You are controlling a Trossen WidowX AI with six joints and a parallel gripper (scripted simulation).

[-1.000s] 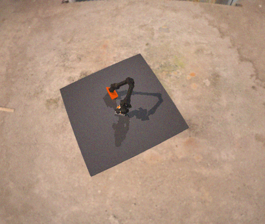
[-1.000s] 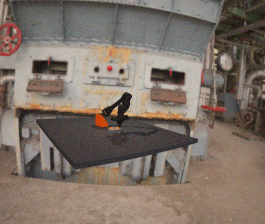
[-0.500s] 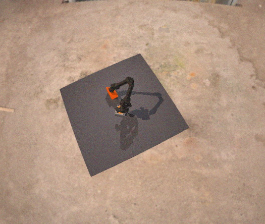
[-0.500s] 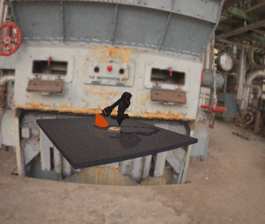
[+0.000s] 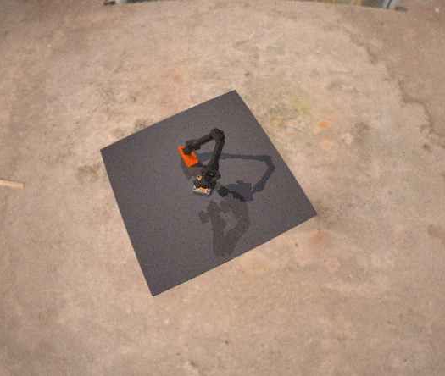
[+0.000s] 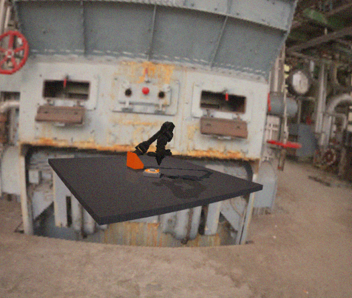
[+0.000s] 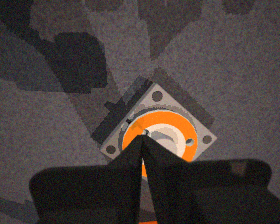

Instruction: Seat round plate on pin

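Fingers were pinched fully together, holding nothing, tips hovering just over orange round plate [image 7: 183, 129] on square grey base [image 7: 157, 96]. Plate looked thin, rigid, light, probably slick; guess pushing tab or rim to spin it beat pinching.

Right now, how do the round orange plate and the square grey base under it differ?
The round orange plate is a bright ring; the square grey base is dull, wider, with corner holes. The shut hand has its tips over the plate, not over the base's corners. Both share one centre.
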